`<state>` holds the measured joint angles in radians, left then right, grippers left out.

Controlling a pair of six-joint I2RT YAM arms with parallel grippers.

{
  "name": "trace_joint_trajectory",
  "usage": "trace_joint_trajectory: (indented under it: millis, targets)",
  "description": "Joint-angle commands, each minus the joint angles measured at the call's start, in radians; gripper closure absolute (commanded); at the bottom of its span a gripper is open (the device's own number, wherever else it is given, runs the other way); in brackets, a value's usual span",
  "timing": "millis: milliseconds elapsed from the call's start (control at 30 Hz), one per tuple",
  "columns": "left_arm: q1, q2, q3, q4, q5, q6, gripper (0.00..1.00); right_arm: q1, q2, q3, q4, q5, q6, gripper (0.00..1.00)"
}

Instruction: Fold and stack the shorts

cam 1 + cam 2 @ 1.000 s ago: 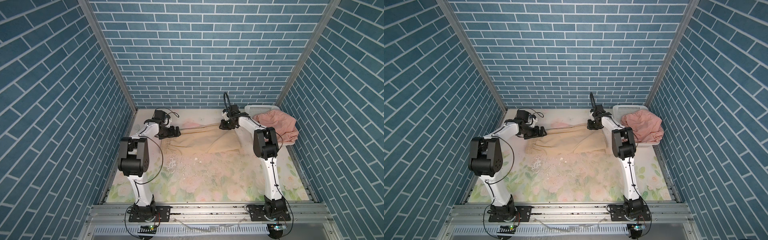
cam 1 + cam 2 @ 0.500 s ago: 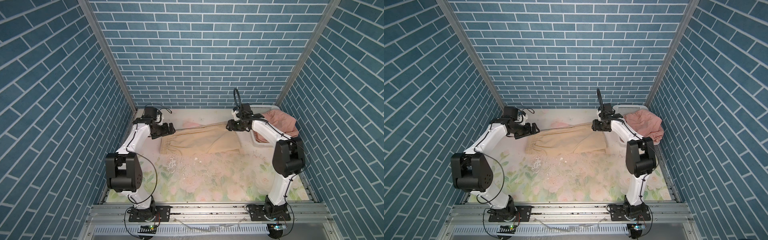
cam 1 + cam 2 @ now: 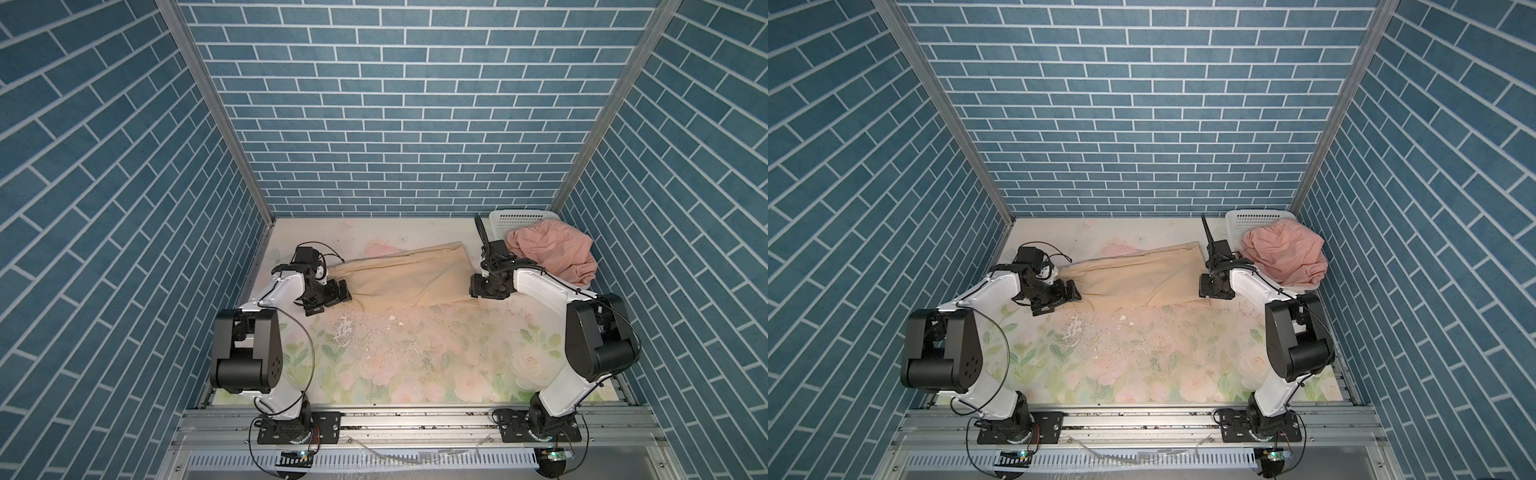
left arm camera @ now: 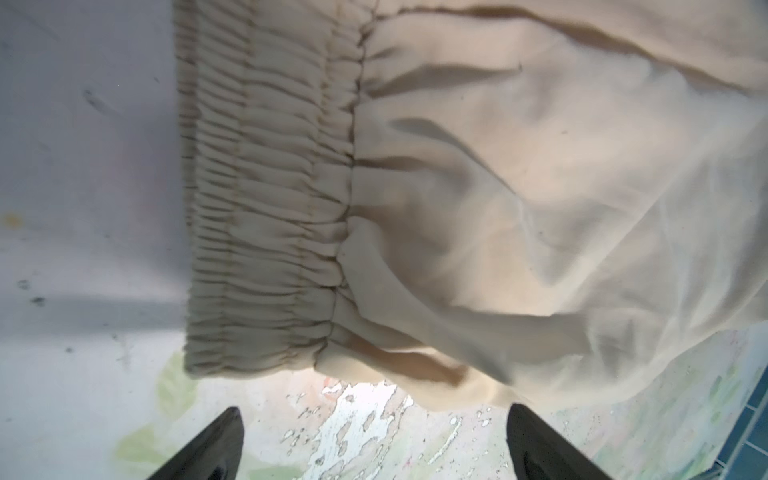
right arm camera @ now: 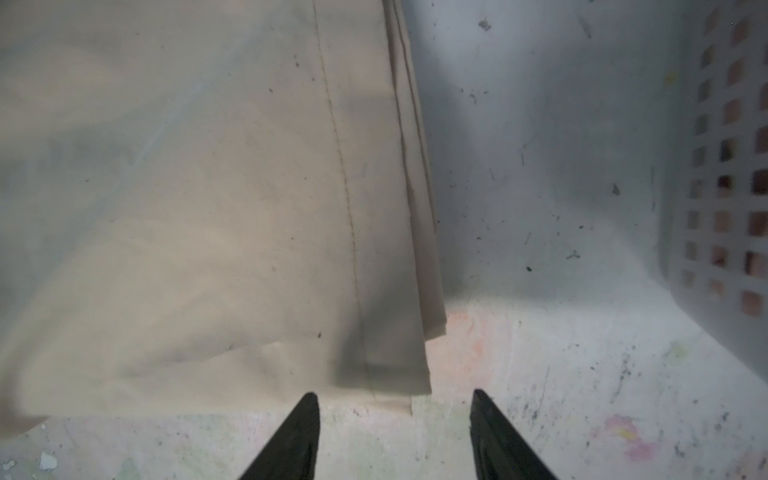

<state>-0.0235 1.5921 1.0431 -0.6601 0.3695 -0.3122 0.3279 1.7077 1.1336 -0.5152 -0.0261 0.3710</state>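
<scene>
**Item 1: beige shorts** (image 3: pixel 407 276). They are spread nearly flat across the far half of the floral table (image 3: pixel 415 365). The gathered elastic waistband faces the left edge and the leg hems face the right edge, stopping short of the basket.
- Handling (judged): light, limp woven cloth. It will drape and crease, slide easily on the table, and hold no shape of its own.
- Best holds: the thick ribbed waistband corner on the left, and the stitched, layered hem corner on the right. A pinch here must catch every layer or the layers may shear apart.
- No drawstring shows.

**Item 2: pink shorts** (image 3: pixel 548 253). They are heaped unfolded in and over the white perforated basket (image 3: pixel 519 216) at the far right corner. They look equally soft, and no clear edge is offered for gripping.

**Left gripper** (image 4: pixel 374 409). The jaws are spread wide and empty, low over the table just beside the waistband's near corner.

**Right gripper** (image 5: pixel 395 392). The jaws are parted and hold nothing, and the hem corner lies just ahead of the tips.

**Markings:** no brand, label or legible writing shows on either garment, the basket or the table.
</scene>
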Motion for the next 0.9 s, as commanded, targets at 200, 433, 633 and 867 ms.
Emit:
trace_joint_trajectory:
  millis: [200,433,633,867]
  targets:
    - [0.011,0.033,0.038,-0.039,-0.194,0.075,0.0,-0.001,0.124,0.056,-0.002,0.112,0.007,0.41]
    - [0.012,0.094,0.082,-0.11,-0.318,0.087,0.01,-0.002,0.138,0.084,-0.092,0.245,-0.058,0.41]
    - [0.012,0.089,0.101,-0.187,-0.468,0.086,0.0,-0.001,0.128,0.094,-0.132,0.283,-0.112,0.41]
    - [0.011,0.052,0.159,-0.209,-0.37,0.12,0.0,0.0,0.035,0.086,-0.115,0.203,-0.1,0.41]
